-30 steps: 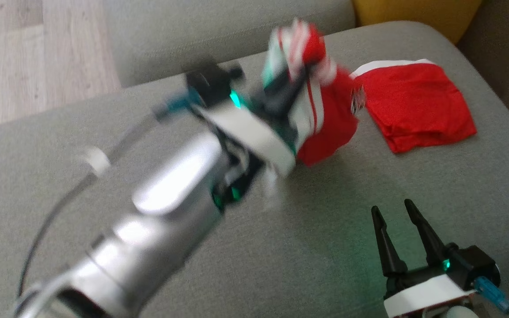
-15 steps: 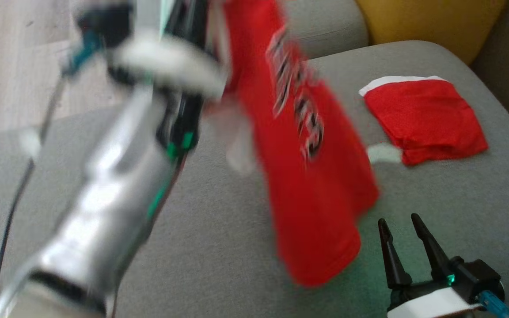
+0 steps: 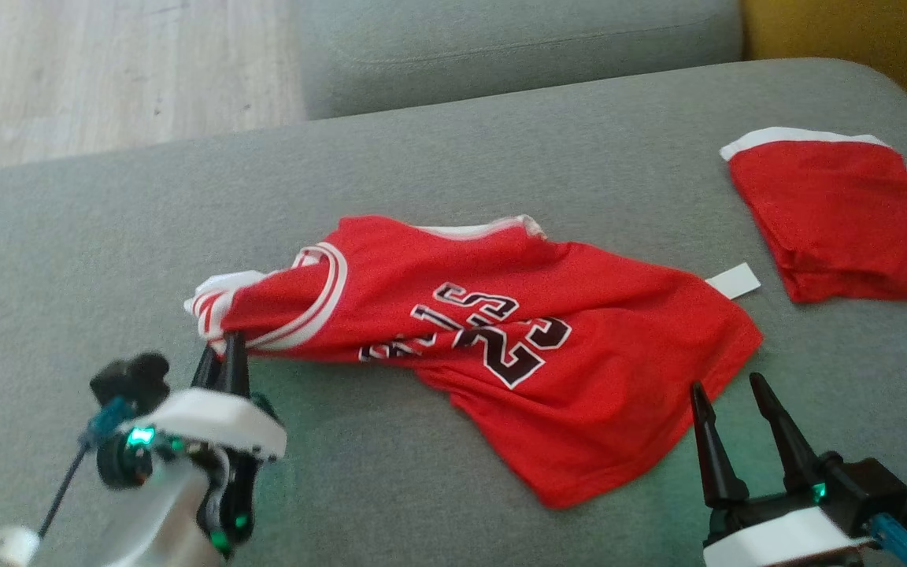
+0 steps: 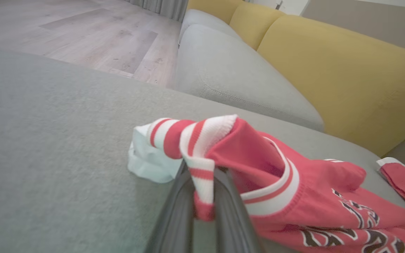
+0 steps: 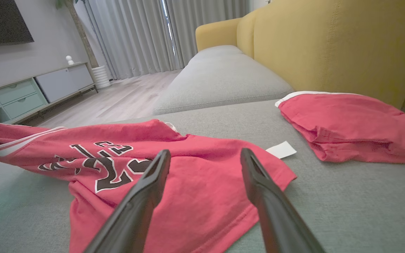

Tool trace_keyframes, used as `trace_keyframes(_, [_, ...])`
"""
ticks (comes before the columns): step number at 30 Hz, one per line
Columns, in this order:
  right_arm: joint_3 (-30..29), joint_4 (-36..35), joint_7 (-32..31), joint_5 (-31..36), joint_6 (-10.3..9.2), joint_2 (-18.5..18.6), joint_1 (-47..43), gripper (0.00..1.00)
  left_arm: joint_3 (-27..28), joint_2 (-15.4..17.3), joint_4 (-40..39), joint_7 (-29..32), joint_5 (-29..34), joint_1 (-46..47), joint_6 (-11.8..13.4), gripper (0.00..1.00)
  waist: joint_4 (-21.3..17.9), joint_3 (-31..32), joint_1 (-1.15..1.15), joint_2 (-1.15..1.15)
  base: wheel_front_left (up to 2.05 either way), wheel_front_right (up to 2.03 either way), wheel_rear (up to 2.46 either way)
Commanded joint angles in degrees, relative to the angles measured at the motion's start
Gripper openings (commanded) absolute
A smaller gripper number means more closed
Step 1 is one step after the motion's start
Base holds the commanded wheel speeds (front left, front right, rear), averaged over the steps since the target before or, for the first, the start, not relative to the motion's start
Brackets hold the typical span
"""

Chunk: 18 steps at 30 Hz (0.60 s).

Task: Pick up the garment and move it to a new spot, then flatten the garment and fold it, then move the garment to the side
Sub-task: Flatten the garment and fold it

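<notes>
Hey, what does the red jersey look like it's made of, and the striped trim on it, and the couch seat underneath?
Red jersey: thin matte fabric, probably a synthetic knit; it drapes and wrinkles softly.
Striped trim: a thicker ribbed knit; fine ridges show in the left wrist view.
Couch seat: grey matte upholstery, likely woven, with a fine grainy texture.

The left end effector [image 3: 221,348] and right end effector [image 3: 727,383] have black fingers [image 3: 780,435], white collars [image 3: 776,540].
</notes>
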<state>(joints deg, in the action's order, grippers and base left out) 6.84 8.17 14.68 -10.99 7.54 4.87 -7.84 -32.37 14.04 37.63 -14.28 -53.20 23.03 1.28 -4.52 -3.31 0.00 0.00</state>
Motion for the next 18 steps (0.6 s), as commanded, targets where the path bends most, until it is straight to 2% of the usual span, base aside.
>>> trace_keyframes(1, [1.25,-1.89,0.32,0.39,-0.05,1.22,1.43,1.00,3.30,2.18,-2.87,-0.69,2.14,-1.64,0.83,0.00,1.01,-0.48,0.00,0.00,0.00,0.00,0.00])
trace_keyframes(6, [1.09,-1.75,0.32,0.33,-0.05,1.28,1.14,1.00,1.87,2.49,-7.07,-0.51,6.08,-11.38,1.16,0.00,3.01,-0.37,0.00,0.00,0.00,0.00,0.00])
trace_keyframes(10, [1.15,-1.60,0.32,0.30,-0.05,1.25,0.92,1.00,-2.44,3.91,-9.78,4.65,7.73,-16.29,2.05,0.00,4.42,-0.06,0.00,0.00,0.00,0.00,0.00])
trace_keyframes(11, [1.19,-1.59,0.32,0.30,-0.05,1.24,0.92,1.00,-3.23,4.50,-10.97,5.76,8.31,-16.99,2.62,0.27,4.65,-0.02,0.00,0.00,0.00,0.00,0.00])
trace_keyframes(12, [1.23,-1.58,0.32,0.29,-0.05,1.24,0.91,1.00,-3.27,5.08,-12.55,5.83,8.84,-17.40,3.60,1.00,4.82,0.01,0.00,0.00,0.00,0.00,0.00])
trace_keyframes(15, [1.17,-1.57,0.32,0.32,-0.05,1.22,0.77,1.00,-2.18,6.86,-19.07,6.17,9.27,-17.95,6.18,1.00,5.18,0.26,0.00,0.00,0.00,0.00,0.00])
trace_keyframes(18, [1.14,-1.64,0.32,0.36,-0.05,1.21,0.39,1.00,-1.08,9.69,-27.96,9.17,9.12,-17.02,7.55,1.00,5.38,0.57,0.00,0.00,0.00,0.00,0.00])
